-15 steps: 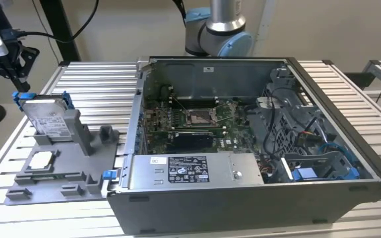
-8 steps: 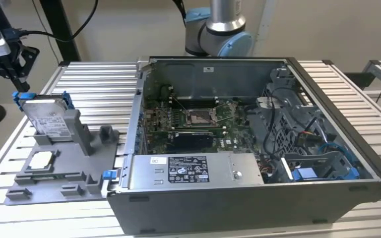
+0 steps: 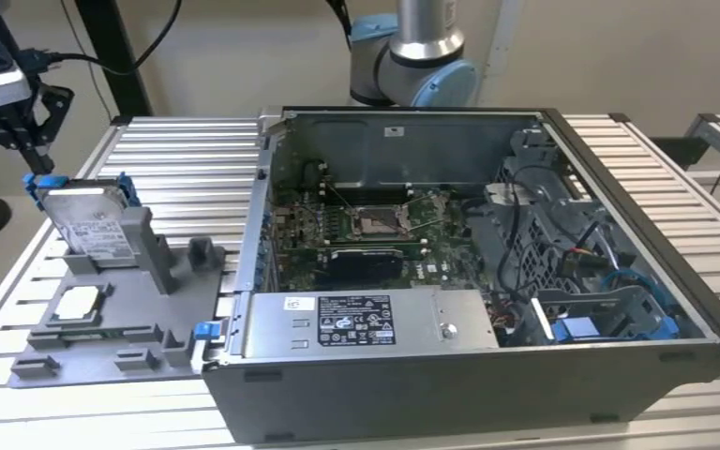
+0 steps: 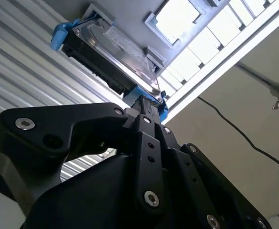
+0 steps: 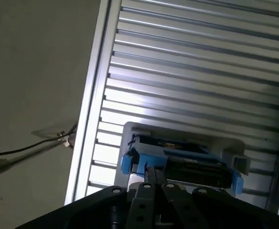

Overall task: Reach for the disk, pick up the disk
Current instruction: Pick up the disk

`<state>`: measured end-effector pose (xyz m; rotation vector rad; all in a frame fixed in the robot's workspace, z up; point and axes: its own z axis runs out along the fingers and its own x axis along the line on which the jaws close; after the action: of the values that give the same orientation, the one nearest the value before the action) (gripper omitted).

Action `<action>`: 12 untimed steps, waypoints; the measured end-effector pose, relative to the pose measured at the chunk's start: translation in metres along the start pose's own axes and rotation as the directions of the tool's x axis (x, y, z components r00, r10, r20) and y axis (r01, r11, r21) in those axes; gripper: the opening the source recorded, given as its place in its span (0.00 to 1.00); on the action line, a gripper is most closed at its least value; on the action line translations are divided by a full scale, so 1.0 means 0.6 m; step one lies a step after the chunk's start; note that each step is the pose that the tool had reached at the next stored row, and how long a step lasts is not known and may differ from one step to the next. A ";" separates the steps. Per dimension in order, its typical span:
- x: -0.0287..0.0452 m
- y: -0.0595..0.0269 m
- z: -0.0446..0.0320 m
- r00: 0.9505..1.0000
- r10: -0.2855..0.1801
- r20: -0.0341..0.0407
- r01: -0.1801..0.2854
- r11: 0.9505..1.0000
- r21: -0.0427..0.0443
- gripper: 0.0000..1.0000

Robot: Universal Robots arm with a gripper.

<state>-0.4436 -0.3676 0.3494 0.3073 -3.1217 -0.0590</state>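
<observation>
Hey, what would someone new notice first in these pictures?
The open computer case sits in the middle of the exterior view, its insides exposed. At that view's left, the disk stands tilted in a grey holder, with the claw at its top corner.

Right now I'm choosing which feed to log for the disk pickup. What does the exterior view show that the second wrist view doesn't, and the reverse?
Exterior view: the open computer case with its grey power-supply box, and the arm's base behind it.
Second wrist view: the dark side edge of the disk from close up, and a cable lying on the floor.
Both: the disk, its blue frame, the gripper at the frame's upper corner, and the slatted table.
</observation>
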 end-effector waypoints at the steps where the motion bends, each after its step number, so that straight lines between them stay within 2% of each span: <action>1: 0.000 0.000 0.000 1.000 -0.016 -0.001 0.016 1.000 0.000 0.00; 6: 0.002 0.000 0.000 0.995 -0.097 -0.004 0.097 0.995 0.001 0.00; 12: 0.004 0.001 0.000 0.982 -0.186 -0.008 0.186 0.982 0.002 0.00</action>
<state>-0.4458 -0.3676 0.3494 0.5978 -3.0755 -0.0546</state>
